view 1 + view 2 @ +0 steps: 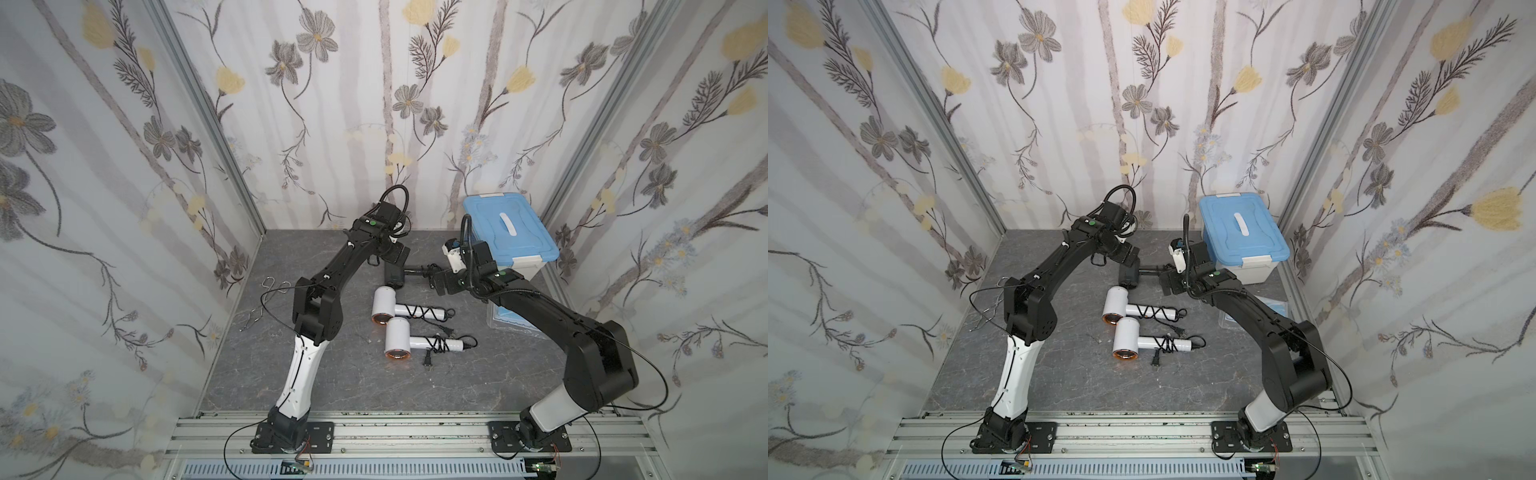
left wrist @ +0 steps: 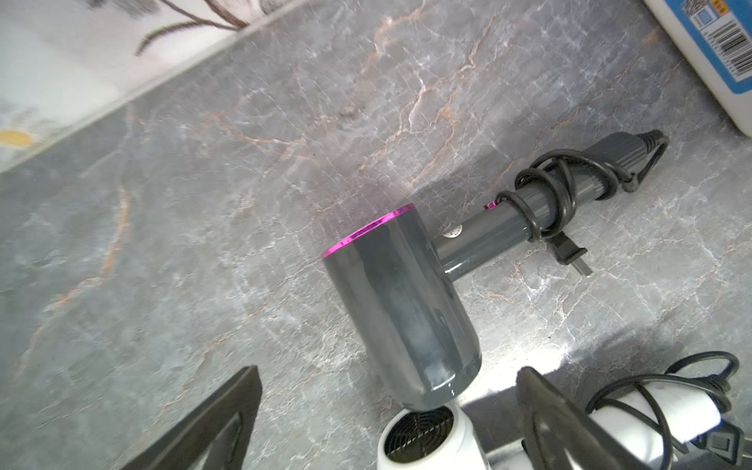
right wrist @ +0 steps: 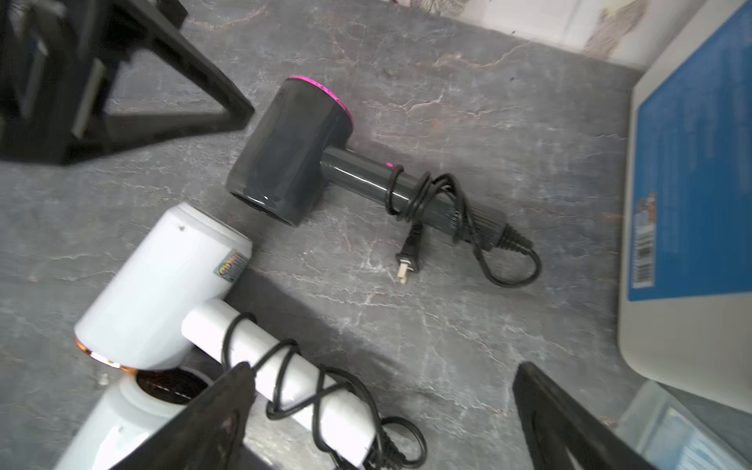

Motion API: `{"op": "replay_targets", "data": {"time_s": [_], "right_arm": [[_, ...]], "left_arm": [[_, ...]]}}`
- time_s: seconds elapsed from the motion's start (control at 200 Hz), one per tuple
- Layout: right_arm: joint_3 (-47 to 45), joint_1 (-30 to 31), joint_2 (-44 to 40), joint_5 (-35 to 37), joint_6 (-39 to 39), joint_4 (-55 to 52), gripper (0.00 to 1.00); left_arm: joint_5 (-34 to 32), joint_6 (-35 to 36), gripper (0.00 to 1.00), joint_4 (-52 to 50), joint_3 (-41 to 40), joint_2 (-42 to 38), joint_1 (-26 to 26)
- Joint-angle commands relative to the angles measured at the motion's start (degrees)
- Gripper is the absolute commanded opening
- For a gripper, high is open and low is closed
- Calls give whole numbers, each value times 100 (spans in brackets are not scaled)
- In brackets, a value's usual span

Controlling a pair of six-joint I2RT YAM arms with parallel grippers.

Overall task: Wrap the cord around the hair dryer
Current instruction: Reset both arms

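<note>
A dark grey hair dryer (image 1: pixel 394 277) (image 2: pixel 401 309) with a pink ring lies at the back middle of the table. Its black cord (image 3: pixel 431 195) (image 2: pixel 557 195) is coiled around the handle, and the plug (image 3: pixel 409 260) rests on the table beside it. My left gripper (image 1: pixel 397 254) (image 2: pixel 389 369) hangs open just above the barrel, holding nothing. Off the handle's end my right gripper (image 1: pixel 432 276) (image 3: pixel 384 366) stands open and empty. Two white hair dryers (image 1: pixel 384 305) (image 1: pixel 397 338) with wrapped cords lie in front of the grey one.
A white bin with a blue lid (image 1: pixel 509 232) (image 1: pixel 1241 232) stands at the back right. A clear flat tray (image 1: pixel 511 320) lies under the right arm. Bent wire pieces (image 1: pixel 274 286) lie at the left by the wall.
</note>
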Motion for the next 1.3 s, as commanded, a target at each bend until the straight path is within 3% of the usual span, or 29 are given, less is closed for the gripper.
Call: {"op": "replay_targets", "data": {"time_s": [0.0, 0.295, 0.41, 0.595, 0.849, 1.084, 1.299], "right_arm": [[-928, -7, -792, 547, -472, 2074, 100], [-3274, -167, -1948, 1414, -1008, 4390, 100], [-4022, -337, -2515, 1744, -969, 5518, 100], [-4862, -1200, -2661, 1472, -728, 6730, 100], [-5284, -2057, -2026, 1018, -392, 8023, 100], [-5373, -2080, -1463, 821, -448, 8634, 100], [-5151, -2187, -1121, 614, -386, 8505, 100]], "left_arm": [[-650, 179, 100, 478, -670, -545, 33], [-1828, 9, 100, 4598, -5806, -3392, 118], [-2359, -152, 100, 5708, -7198, -4100, 311], [-2791, -336, 100, 7321, -8994, -5004, 534], [-2403, -182, 100, 8889, -10052, -5265, 1128], [-1803, -330, 100, 9210, -10204, -5363, 1574], [-1476, -401, 100, 9127, -10545, -5731, 1851]]}}
